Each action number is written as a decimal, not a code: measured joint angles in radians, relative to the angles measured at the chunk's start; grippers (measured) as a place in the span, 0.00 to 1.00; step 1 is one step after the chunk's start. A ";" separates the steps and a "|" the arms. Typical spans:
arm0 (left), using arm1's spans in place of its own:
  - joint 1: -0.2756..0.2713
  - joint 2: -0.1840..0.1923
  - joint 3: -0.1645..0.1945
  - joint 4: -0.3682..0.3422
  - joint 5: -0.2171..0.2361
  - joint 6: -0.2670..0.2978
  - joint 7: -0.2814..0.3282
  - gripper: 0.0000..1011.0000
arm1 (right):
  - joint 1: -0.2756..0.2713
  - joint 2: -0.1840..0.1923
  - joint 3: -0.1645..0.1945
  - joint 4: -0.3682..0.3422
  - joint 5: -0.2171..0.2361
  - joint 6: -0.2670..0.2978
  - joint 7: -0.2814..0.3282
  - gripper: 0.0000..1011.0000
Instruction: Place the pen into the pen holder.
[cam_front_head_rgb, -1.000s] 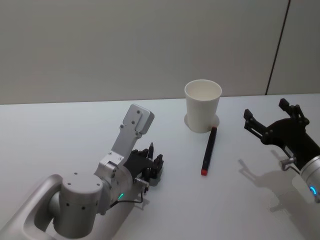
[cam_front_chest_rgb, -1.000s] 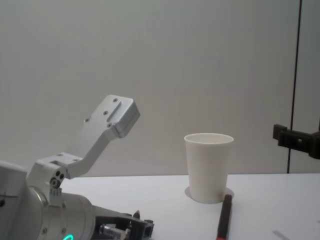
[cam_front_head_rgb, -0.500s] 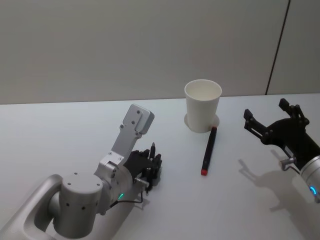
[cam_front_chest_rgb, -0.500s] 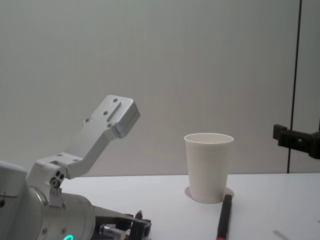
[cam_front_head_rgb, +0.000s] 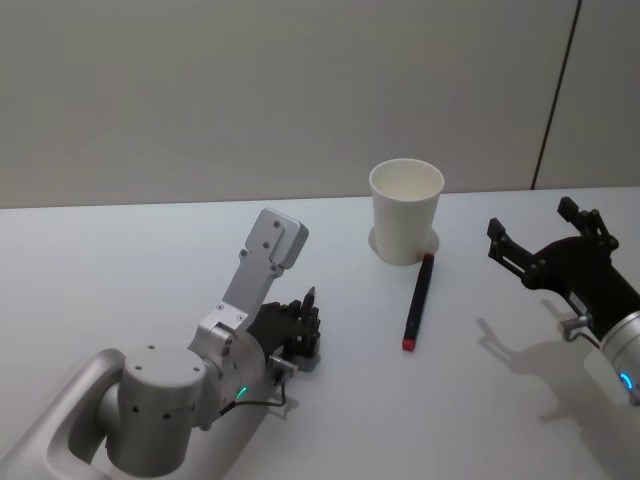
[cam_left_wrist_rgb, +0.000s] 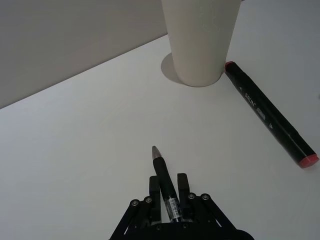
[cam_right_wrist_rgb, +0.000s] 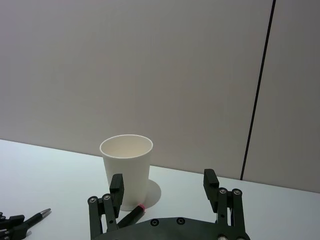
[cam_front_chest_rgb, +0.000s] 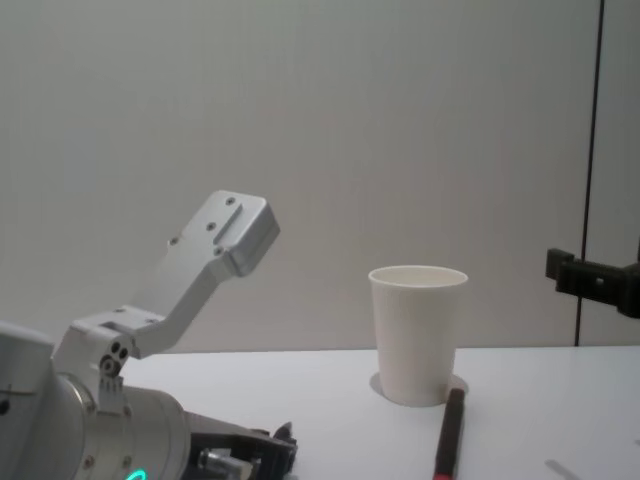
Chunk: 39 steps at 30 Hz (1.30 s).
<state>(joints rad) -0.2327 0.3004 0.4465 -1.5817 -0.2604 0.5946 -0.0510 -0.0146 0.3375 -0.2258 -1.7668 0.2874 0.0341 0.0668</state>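
Here, nearest us, our left gripper (cam_front_head_rgb: 303, 322) sits low over the white table (cam_front_head_rgb: 120, 260), its fingers closing around a slim black pen (cam_left_wrist_rgb: 161, 167) whose silver tip points toward the pen holder (cam_front_head_rgb: 405, 215). Farther out, a black marker (cam_front_head_rgb: 418, 301) with a red end lies flat on the table, its far end just beside the pen holder's base. Off to the right, our right gripper (cam_front_head_rgb: 532, 222) hovers above the table, fingers spread wide. Farthest back stands the pen holder, a white paper cup, upright.
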 joint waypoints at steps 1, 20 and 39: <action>0.000 0.000 0.000 0.000 0.000 0.000 0.000 0.21 | 0.000 0.000 0.000 0.000 0.000 0.000 0.000 0.99; 0.000 0.000 0.000 0.000 0.000 0.001 0.000 0.14 | 0.000 0.000 0.000 0.000 0.000 0.000 0.000 0.99; 0.000 0.000 0.000 0.000 0.000 0.001 0.000 0.14 | 0.000 0.000 0.000 0.000 0.000 0.000 0.000 0.99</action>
<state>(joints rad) -0.2327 0.3004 0.4465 -1.5818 -0.2606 0.5952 -0.0513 -0.0146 0.3374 -0.2258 -1.7668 0.2874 0.0341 0.0668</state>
